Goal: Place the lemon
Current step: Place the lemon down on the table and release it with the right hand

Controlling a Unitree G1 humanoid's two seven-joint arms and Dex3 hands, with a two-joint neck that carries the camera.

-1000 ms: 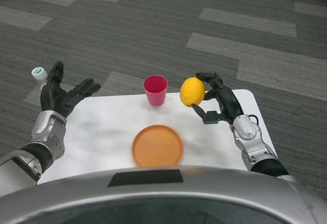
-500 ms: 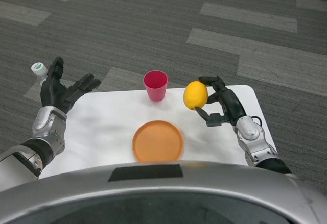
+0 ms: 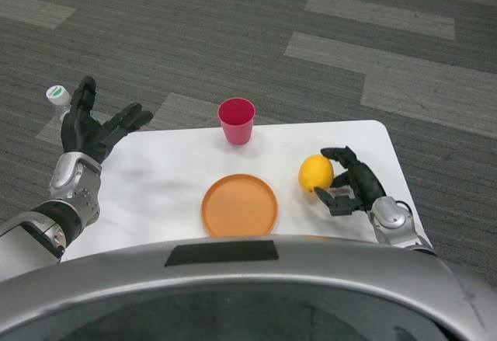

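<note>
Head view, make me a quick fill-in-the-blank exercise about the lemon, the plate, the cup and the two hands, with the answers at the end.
1. The lemon is held by the robot's ____ hand.
2. The orange plate has ____ on it.
3. The cup behind the plate is ____ in colour.
4. The left hand holds nothing and its fingers are ____.

Missing words: right; nothing; pink; spread apart
</note>
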